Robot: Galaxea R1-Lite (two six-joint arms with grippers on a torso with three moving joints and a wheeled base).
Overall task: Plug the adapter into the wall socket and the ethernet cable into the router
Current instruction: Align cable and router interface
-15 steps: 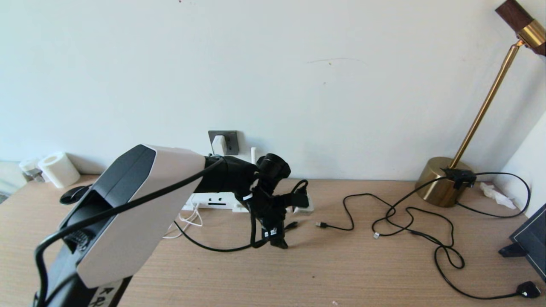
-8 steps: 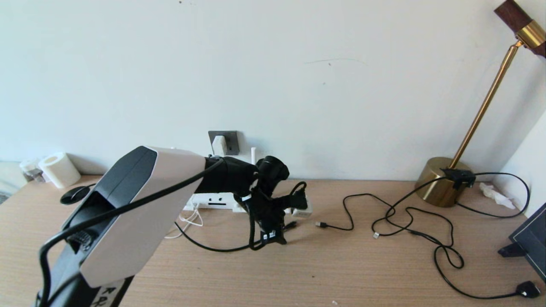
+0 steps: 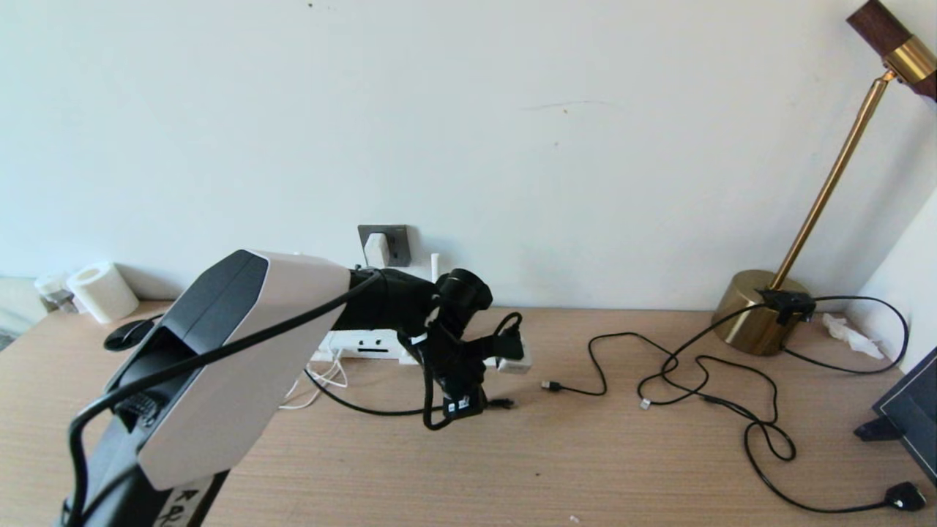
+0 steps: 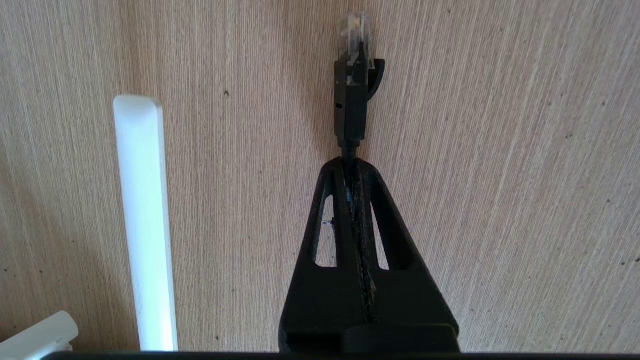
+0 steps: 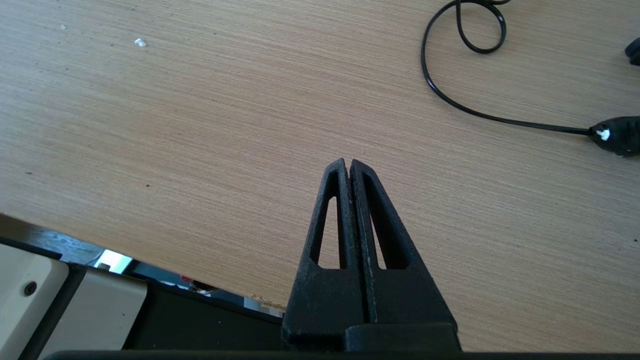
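The white adapter [image 3: 377, 249] sits in the dark grey wall socket [image 3: 400, 243] on the wall. Below it lies the white router [image 3: 364, 344], partly hidden by my left arm; one of its antennas [image 4: 142, 220] shows in the left wrist view. My left gripper [image 3: 472, 405] [image 4: 350, 162] hangs low over the table in front of the router, shut on the black ethernet cable [image 3: 366, 410] just behind its connector [image 4: 352, 100], which sticks out past the tips. My right gripper [image 5: 348, 162] is shut and empty near the table's front edge.
Thin black cables [image 3: 695, 380] sprawl across the right half of the table, ending in a black plug [image 3: 906, 498]. A brass lamp base [image 3: 758, 315] stands at back right, a dark stand [image 3: 908, 410] at the right edge. A paper roll [image 3: 101, 291] and black cable grommet lie far left.
My left gripper has closed onto the ethernet cable behind its connector and shifted slightly left. The right arm has not moved.
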